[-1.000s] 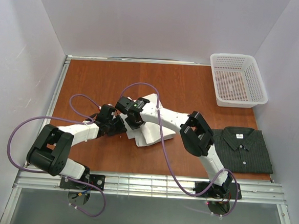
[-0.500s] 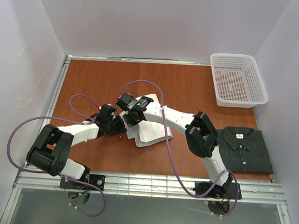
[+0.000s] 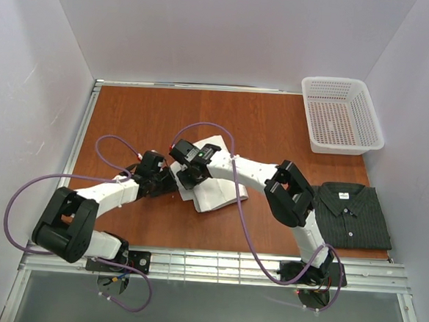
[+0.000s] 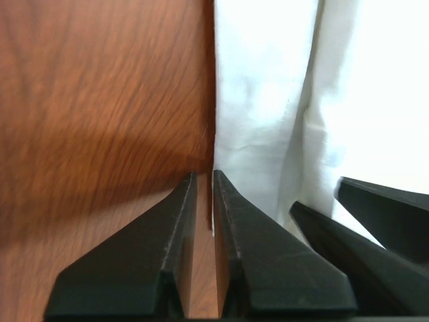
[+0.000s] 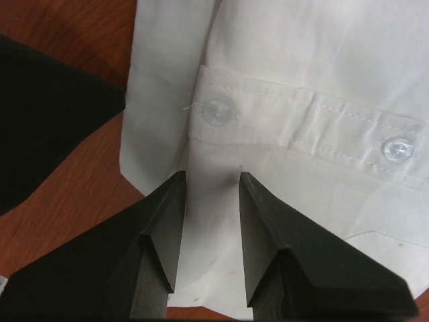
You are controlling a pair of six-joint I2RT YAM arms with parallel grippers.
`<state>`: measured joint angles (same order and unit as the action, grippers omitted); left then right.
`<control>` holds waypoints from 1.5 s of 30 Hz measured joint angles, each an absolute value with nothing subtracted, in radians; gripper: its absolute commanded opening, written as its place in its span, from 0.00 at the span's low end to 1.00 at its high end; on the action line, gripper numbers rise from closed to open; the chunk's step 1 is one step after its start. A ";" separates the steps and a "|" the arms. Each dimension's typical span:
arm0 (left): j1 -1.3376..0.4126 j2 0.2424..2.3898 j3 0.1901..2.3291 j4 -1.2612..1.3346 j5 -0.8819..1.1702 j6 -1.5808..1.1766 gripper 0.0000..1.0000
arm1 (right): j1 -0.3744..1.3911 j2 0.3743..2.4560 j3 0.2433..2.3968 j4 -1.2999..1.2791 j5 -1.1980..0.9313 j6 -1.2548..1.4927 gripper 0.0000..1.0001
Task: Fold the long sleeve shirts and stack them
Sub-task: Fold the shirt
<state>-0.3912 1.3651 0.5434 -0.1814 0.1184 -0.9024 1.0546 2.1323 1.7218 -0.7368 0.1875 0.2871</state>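
Left gripper (image 4: 204,176): low over the table (image 3: 144,112). The fingers are pressed almost together, with only a thin slit between them. The tips sit right at the left edge of the white shirt (image 3: 210,196). I cannot tell whether any cloth is caught in the slit.
Right gripper (image 5: 211,176): the fingers are spread with nothing between them. They hang over the shirt's left part, just short of a stitched band with two buttons.
The two grippers: close beside each other at the shirt's left side (each wrist view shows dark parts of the other).
White shirt, place: a folded bundle near the middle of the table, a little left of centre.
White shirt, axis: the long side runs from far to near and is tilted, with the near end swung somewhat to the right. The collar is not visible, so I cannot tell which way the shirt points.
Dark shirt (image 3: 350,215): folded flat at the near right of the table, collar toward the far side, slightly wider than deep. It lies well apart from the white shirt.
Around: a white mesh basket (image 3: 343,118) stands in the far right corner.
In the way: the right arm reaches across the white shirt from the right and hides its middle. The arm's purple cable (image 3: 204,123) arches above it and trails over its right part.
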 measured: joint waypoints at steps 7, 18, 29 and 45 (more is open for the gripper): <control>-0.391 1.248 0.598 -0.282 0.065 -0.893 0.45 | 1.047 1.975 1.708 -0.719 0.157 0.280 0.31; -0.391 1.336 0.846 -0.303 0.041 -0.839 0.39 | 0.962 1.527 1.126 -0.389 0.045 0.359 0.10; -0.391 1.683 1.004 -0.237 0.036 -0.793 0.20 | 0.965 1.557 0.809 0.067 -0.169 0.509 0.06; -0.364 1.908 1.203 -0.205 -0.057 -0.715 0.38 | 0.997 1.708 0.856 0.175 -0.316 0.522 0.16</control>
<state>-0.3641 1.9076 1.2030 -0.2054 -0.0570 -0.7151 0.9966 1.7077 0.8558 0.1753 -0.3157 0.5220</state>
